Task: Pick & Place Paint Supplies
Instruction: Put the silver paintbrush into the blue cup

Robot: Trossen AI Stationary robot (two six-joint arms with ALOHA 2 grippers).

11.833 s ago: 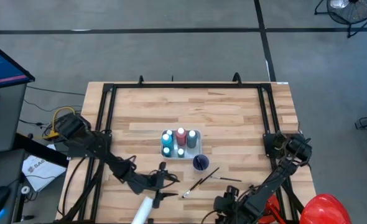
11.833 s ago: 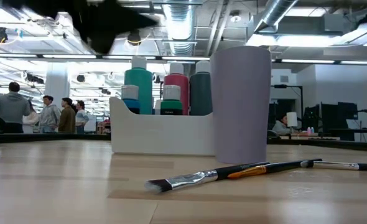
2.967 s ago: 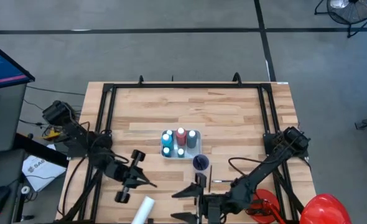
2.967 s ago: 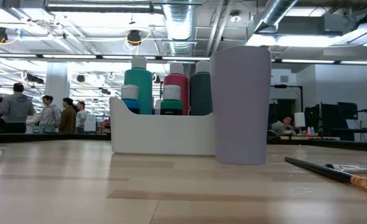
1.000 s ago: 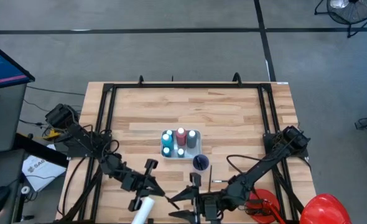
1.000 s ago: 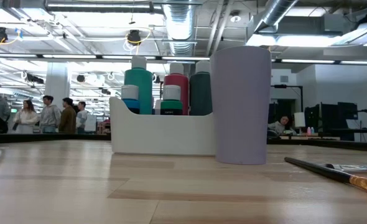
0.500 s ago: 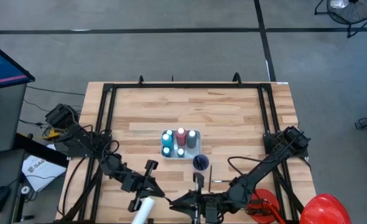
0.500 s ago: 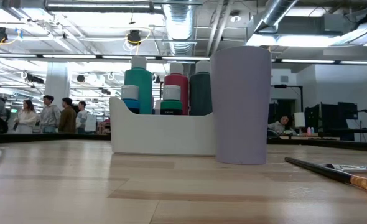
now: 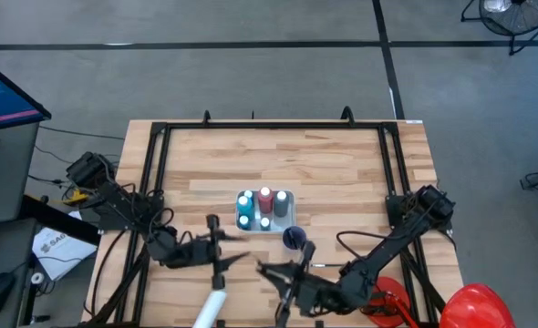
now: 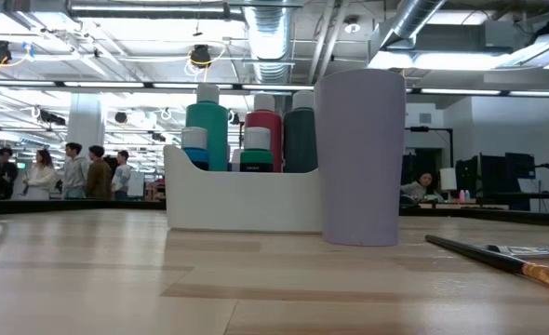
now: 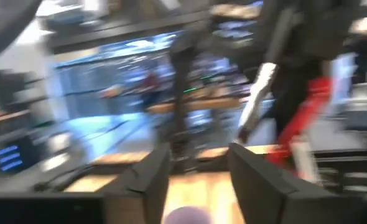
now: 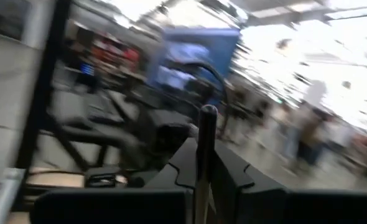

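R. pincer (image 9: 285, 284) high over near edge of counter (image 9: 324, 164), just fwd of purple cup (image 9: 294, 239). Clenched on thin dark brush (image 12: 206, 134): in R. wrist view, handle upright betw. both fingers, pinched tight. In high view, seen as a slim line slanting across pincer; bristle end not made out.

L. pincer (image 9: 222, 253) near counter's front, left of cup, apart from R. pincer. Released: in L. wrist view, fingers (image 11: 147, 180) spread w/ clear gap, nothing betw. them. Top of purple cup just visible below that gap.

White tube (image 9: 212, 308) flat at front edge of counter, close below L. pincer, not touched by it.

White caddy (image 10: 242, 200) at counter centre, cup just beside its right corner. Inside, upright: teal bottle (image 10: 207, 126) w/ white cap, red bottle (image 10: 265, 130), dark grey-green bottle (image 10: 301, 138); more caps visible from above, exact count unclear.

Second brush (image 10: 484, 254) lying flat on counter right of cup in low view, dark handle going to orange. Another thin handle w/ metal ferrule (image 10: 535, 249) behind it; touching or not, can't tell.

Red dome (image 9: 474, 305) off counter's right front corner. Red tool (image 9: 387, 305) beside R. arm.

People (image 10: 70, 172) standing far back in room.
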